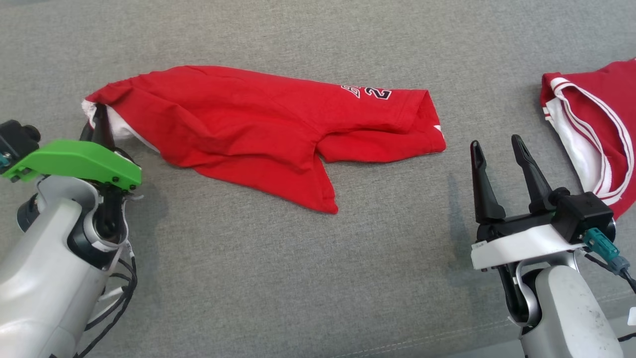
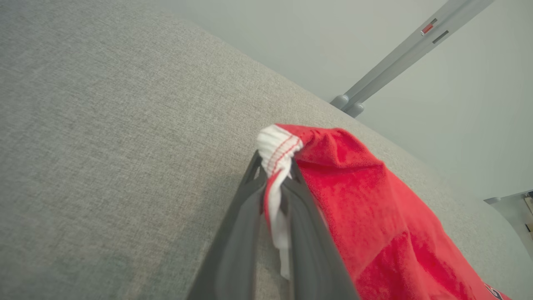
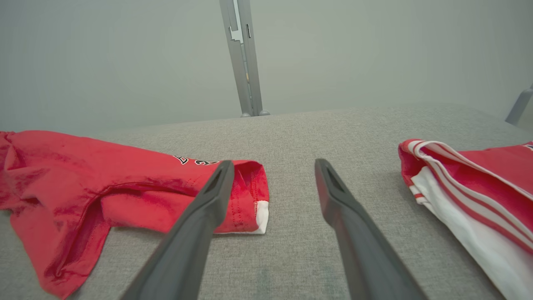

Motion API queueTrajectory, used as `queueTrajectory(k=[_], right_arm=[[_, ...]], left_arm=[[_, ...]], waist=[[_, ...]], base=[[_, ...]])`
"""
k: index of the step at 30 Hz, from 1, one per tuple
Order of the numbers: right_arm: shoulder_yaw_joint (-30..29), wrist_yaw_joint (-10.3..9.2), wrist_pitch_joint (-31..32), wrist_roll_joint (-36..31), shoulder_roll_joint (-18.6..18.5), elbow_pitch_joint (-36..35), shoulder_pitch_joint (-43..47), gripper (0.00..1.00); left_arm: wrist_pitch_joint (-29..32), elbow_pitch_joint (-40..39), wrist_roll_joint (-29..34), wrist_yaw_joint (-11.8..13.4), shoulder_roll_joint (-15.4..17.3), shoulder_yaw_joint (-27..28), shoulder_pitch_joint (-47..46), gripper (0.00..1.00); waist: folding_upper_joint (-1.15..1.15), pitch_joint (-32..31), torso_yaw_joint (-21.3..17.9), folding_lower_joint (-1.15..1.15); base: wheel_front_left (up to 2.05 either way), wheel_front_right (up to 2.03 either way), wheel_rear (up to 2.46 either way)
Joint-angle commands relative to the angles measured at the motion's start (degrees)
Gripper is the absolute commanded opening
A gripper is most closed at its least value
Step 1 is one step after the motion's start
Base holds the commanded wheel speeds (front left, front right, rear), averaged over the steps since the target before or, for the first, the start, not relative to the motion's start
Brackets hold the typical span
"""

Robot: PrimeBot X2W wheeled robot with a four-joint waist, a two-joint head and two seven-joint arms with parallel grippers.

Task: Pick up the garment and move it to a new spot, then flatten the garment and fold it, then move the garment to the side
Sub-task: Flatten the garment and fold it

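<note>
**A:** Since the left gripper (image 1: 101,125) is pinched shut on the white ribbed trim (image 2: 277,143) at one end of the rumpled red jersey garment (image 1: 258,129), I judge that the step in hand is the pick-up and move. That end is raised. The rest lies on the grey woven-fabric counter (image 1: 318,278), across the middle of the head view.

**B:** Noted. The grip is only a narrow bite on the trim. My advice is to lift slowly and straight up so the cloth hangs free before any sideways travel. A drag would bunch it further.

**A:** The right gripper (image 1: 497,141) is empty, with its jaws spread wide. It sits apart from the garment's lettered hem (image 1: 370,92).

**B:** It could take that hem as a second hold. The cloth would then travel stretched and land flatter for the fold.

**A:** For open room, bare counter spreads in front of the garment, toward the robot, and between the two grippers.

**B:** There are two limits. A second red-and-white striped garment (image 1: 596,124) lies at the right, near the right gripper, so keep clear of it. The far counter edge (image 3: 291,111) runs behind the garment, with a grey metal post (image 3: 245,58) beyond it. The near side looks like the safer place to set it down.
</note>
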Motion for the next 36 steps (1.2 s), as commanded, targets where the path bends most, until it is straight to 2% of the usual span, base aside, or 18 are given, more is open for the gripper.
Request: queueTrajectory(k=[1, 2, 3, 4, 10, 12, 14, 21, 27, 32, 36], right_arm=[[-0.25, 0.0, -0.16, -0.69, -0.19, 0.19, 0.8, 1.0], [-0.34, 0.0, -0.16, -1.06, -0.18, 0.25, 0.82, 1.0], [-0.44, 0.0, -0.16, -1.4, -0.18, 0.28, 0.87, 1.0], [-0.48, 0.0, -0.16, -1.63, -0.18, 0.28, 0.91, 1.0], [-0.64, 0.0, -0.16, -2.6, -0.18, 0.59, 1.93, 1.0], [-0.91, 0.0, -0.16, -2.82, -0.18, 0.38, 2.36, 1.0], [-1.72, 0.0, -0.16, -3.13, -0.18, 0.0, 3.23, 1.0], [-1.3, 0.0, -0.16, -2.72, -0.2, -0.7, 2.78, 1.0], [-1.06, 0.0, -0.16, -1.72, -0.17, -1.0, 1.88, 1.0], [-1.01, 0.0, -0.16, -0.81, -0.16, -1.05, 2.07, 1.0], [-1.15, 0.0, -0.16, -0.19, -0.18, -1.33, 2.55, 1.0]], left_arm=[[-0.13, 0.53, 0.87, -0.72, -0.34, -0.68, 0.27, 0.16], [-0.14, 1.1, 1.66, -1.14, -0.44, -1.29, 0.0, 0.44], [-0.04, 1.7, 2.55, -1.64, -0.51, -2.13, -0.22, 0.92], [0.34, 2.22, 2.84, -1.95, -0.61, -2.77, -0.26, 1.0], [0.78, 4.16, 7.56, -3.45, 1.21, -6.67, -0.64, 1.0], [0.38, 2.59, 10.24, -3.6, 2.36, -8.21, -0.76, 1.0], [1.37, -2.05, 14.15, -3.78, 3.36, -12.13, 0.16, 1.0], [8.1, -14.72, 24.24, -0.48, 3.59, -22.49, -2.5, 1.0], [14.36, -17.47, 26.53, 1.29, 1.7, -26.85, -4.1, 1.0], [15.81, -16.06, 26.39, 1.72, 0.9, -27.25, -5.04, 1.0], [16.88, -15.12, 26.06, 1.08, 0.64, -27.61, -5.59, 1.0]], waist=[[0.0, -0.62, 1.47, 0.0], [0.0, -0.81, 1.87, 0.0], [0.0, -1.04, 2.25, 0.0], [0.0, -1.28, 2.56, 0.0], [0.0, -3.06, 3.53, 0.0], [0.0, -3.45, 3.62, 0.0], [0.0, -3.76, 3.89, 0.0], [0.0, -1.75, 2.54, 0.0], [0.0, 0.76, -0.69, 0.0], [0.0, 1.77, -2.94, 0.0], [0.0, 2.04, -4.76, 0.0]], base=[[0.0, 0.0, 0.0], [0.0, 0.0, 0.0], [0.0, 0.0, 0.0], [0.0, 0.0, 0.0], [0.0, 0.0, 0.0], [0.0, 0.0, 0.0], [0.0, 0.0, 0.0], [0.0, 0.0, 0.0], [0.0, 0.0, 0.0], [0.0, 0.0, 0.0], [0.0, 0.0, 0.0]])
